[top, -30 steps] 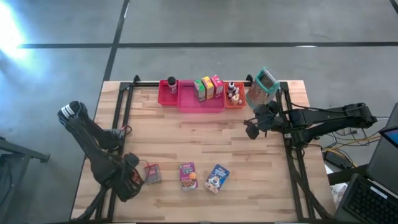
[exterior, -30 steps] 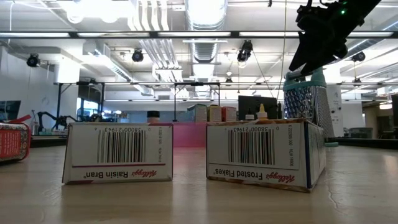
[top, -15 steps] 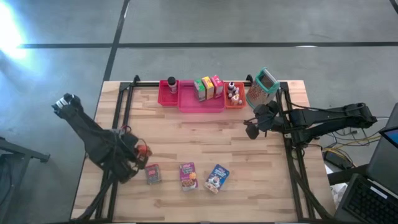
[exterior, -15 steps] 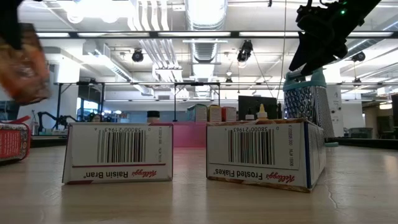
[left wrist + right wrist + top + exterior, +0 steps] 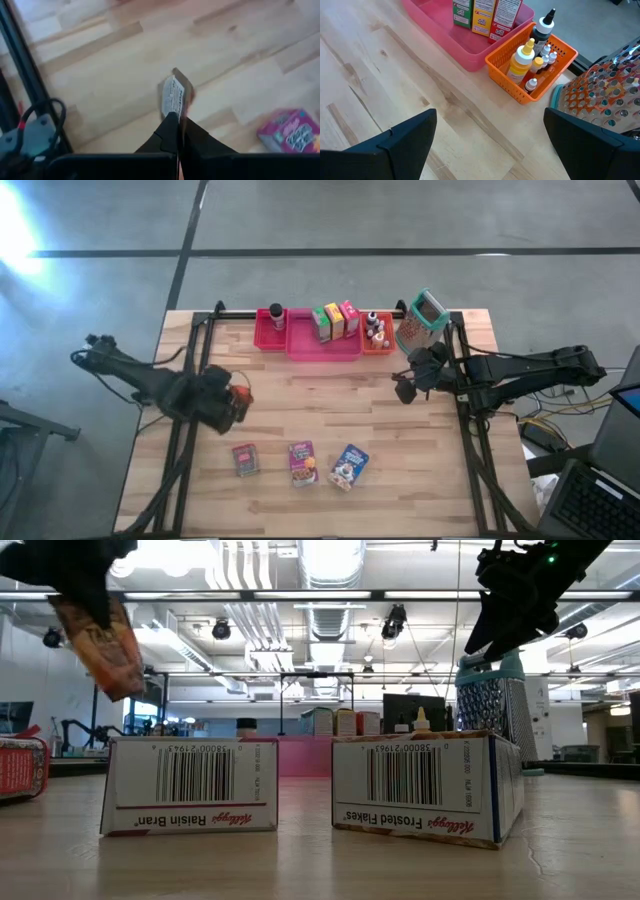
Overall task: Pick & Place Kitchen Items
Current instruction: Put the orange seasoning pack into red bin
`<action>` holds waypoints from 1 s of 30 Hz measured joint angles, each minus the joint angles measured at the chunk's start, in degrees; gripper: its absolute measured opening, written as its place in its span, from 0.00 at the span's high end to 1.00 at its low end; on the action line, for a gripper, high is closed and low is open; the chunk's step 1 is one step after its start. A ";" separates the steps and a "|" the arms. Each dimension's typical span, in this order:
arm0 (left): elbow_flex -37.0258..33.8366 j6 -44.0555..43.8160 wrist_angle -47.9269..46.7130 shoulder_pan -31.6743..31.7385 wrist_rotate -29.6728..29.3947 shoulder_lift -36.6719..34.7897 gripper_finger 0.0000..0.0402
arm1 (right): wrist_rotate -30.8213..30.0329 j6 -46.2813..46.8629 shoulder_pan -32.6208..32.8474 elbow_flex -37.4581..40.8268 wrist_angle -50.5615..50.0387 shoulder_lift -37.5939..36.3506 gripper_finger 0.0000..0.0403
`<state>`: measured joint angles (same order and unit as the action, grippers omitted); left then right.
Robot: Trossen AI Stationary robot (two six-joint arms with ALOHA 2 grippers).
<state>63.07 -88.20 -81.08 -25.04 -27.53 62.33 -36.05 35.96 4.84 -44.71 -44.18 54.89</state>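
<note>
My left fingers (image 5: pixel 176 131) are pressed tight on a small flat packet (image 5: pixel 174 97). I see it edge-on from my wrist, so I cannot read it. In the low view the packet (image 5: pixel 102 645) hangs tilted in the air, high above the table (image 5: pixel 330 420), and its print is too blurry to read. My left gripper (image 5: pixel 232 399) is over the left part of the table, close to the black frame rail (image 5: pixel 190 380).

Below my left fingers and toward the near edge lie three small boxes in a row: a red box (image 5: pixel 245 459), a purple Raisin Bran box (image 5: pixel 303 463) and a blue Frosted Flakes box (image 5: pixel 349 466). They lie apart from each other. Between them and the trays there is a wide stretch of bare wood.

My right fingers (image 5: pixel 410 137) are spread wide and hold nothing. My right gripper (image 5: pixel 408 387) hangs above the table near the right rail. Just past these fingers is an orange basket (image 5: pixel 555 75) full of little bottles (image 5: pixel 525 57), touching a pink tray (image 5: pixel 465 47) with a green box (image 5: pixel 461 11), a yellow box (image 5: pixel 482 12) and a red carton (image 5: pixel 504 12) standing in it, cut off at the top. A metal grater (image 5: pixel 600 90) stands beside the basket, partly cut off. A red tray (image 5: pixel 270 330) sits at the far left of the row with a dark-capped jar (image 5: pixel 275 313) in it.
</note>
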 joint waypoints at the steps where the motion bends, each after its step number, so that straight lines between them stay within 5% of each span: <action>1: 0.00 2.07 0.83 1.98 0.02 -0.15 0.99 | 0.00 -0.02 0.00 0.00 0.00 0.00 0.10; 18: 7.13 43.93 16.44 47.38 15.21 3.98 1.00 | 0.00 0.00 0.00 0.00 0.00 0.00 0.10; 30: 17.19 55.57 16.34 62.40 20.51 19.22 1.00 | 0.00 -0.02 0.00 0.00 0.00 0.00 0.10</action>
<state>80.25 -32.63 -64.74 37.36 -7.02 81.55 -36.05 35.94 4.84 -44.71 -44.18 54.89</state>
